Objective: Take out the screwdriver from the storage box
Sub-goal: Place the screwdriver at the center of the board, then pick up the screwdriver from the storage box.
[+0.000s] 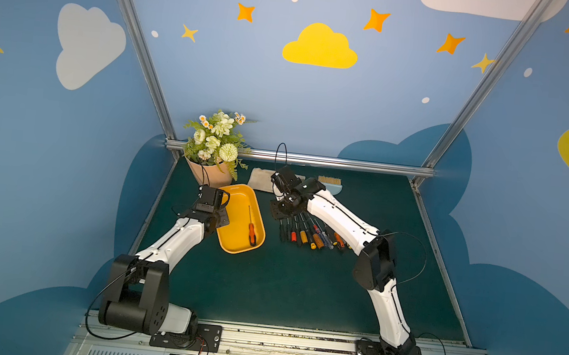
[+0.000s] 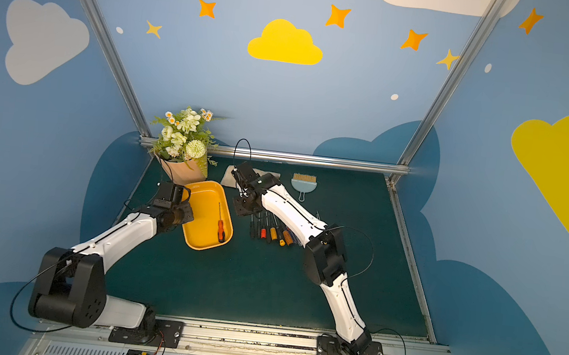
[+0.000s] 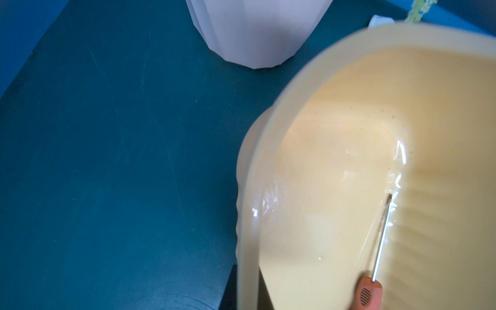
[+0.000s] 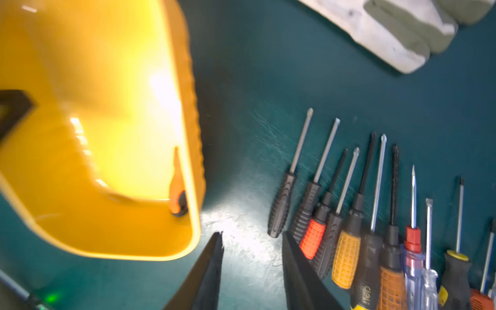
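Right tool (image 4: pixel 253 234), parted, hangs just beside storage box (image 4: pixel 80 236) holding screwdriver (image 4: pixel 177 198).

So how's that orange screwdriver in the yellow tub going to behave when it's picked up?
The screwdriver looks stiff and light: thin metal shaft, small handle. Being round, it may roll, though it lies by the storage box wall. Its textured handle likely grips better than the shaft.

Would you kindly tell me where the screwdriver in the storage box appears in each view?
Both top views: screwdriver inside storage box, by the wall facing the loose tools.
Left wrist: its shaft and handle end on the box floor.
Right wrist: handle in the box corner.
Shared landmark: the storage box.
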`<state>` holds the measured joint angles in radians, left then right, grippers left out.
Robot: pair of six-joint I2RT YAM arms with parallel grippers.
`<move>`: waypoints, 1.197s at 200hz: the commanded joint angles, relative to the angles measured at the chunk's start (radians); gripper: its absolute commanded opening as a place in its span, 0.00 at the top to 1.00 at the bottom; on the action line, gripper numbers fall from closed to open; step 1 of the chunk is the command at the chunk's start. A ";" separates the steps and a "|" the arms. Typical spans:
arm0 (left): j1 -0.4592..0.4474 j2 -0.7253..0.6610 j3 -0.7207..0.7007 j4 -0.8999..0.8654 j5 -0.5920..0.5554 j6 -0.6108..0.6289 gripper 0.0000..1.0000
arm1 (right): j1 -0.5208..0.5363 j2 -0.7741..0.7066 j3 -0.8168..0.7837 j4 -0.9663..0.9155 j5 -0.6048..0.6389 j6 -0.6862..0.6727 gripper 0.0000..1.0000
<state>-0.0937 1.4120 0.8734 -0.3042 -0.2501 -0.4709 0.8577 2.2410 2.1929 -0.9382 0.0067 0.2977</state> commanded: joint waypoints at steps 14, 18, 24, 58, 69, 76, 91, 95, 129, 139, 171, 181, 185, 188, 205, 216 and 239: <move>-0.001 0.007 0.035 0.034 0.044 0.009 0.98 | 0.046 -0.046 -0.050 0.060 -0.093 -0.044 0.60; -0.001 0.008 0.034 0.036 0.048 0.012 0.98 | 0.051 -0.048 -0.055 0.068 -0.107 -0.045 0.60; -0.003 0.008 0.033 0.040 0.052 0.015 0.98 | 0.059 -0.048 -0.064 0.080 -0.131 -0.045 0.60; -0.010 0.016 0.038 0.043 0.060 0.020 0.98 | 0.102 -0.017 -0.079 0.111 -0.172 -0.028 0.55; -0.011 0.018 0.038 0.043 0.064 0.020 0.98 | 0.113 -0.004 -0.075 0.108 -0.157 -0.022 0.52; -0.012 0.018 0.039 0.043 0.064 0.020 0.98 | 0.118 0.005 -0.075 0.108 -0.149 -0.020 0.51; -0.014 0.019 0.038 0.046 0.066 0.020 0.98 | 0.127 0.027 -0.067 0.107 -0.129 -0.006 0.50; -0.014 0.020 0.038 0.045 0.067 0.020 0.98 | 0.127 0.034 -0.063 0.106 -0.123 -0.002 0.50; -0.018 0.018 0.036 0.041 0.061 0.021 0.98 | 0.132 0.125 0.023 0.026 -0.029 0.000 0.50; -0.018 0.019 0.037 0.041 0.060 0.022 0.98 | 0.132 0.149 0.052 -0.003 -0.003 0.014 0.50; -0.018 0.023 0.038 0.042 0.058 0.020 0.98 | 0.129 0.191 0.071 -0.003 0.021 0.007 0.42; -0.018 0.026 0.038 0.040 0.056 0.019 0.98 | 0.127 0.203 0.076 0.006 0.016 0.008 0.40; -0.018 0.027 0.038 0.040 0.056 0.019 0.98 | 0.128 0.208 0.077 0.010 0.013 0.009 0.40; -0.018 0.026 0.038 0.040 0.056 0.020 0.98 | 0.127 0.212 0.078 0.013 0.012 0.010 0.40; -0.018 0.027 0.038 0.039 0.056 0.018 0.98 | 0.124 0.232 0.082 0.029 0.009 0.027 0.39; -0.019 0.027 0.038 0.039 0.055 0.017 0.98 | 0.122 0.244 0.081 0.039 0.013 0.041 0.39; -0.018 0.028 0.038 0.039 0.047 0.021 0.98 | 0.124 0.271 0.092 0.046 0.032 0.058 0.41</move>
<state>-0.1139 1.4353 0.8825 -0.2794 -0.2016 -0.4538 0.9897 2.4619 2.2635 -0.8864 -0.0055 0.3309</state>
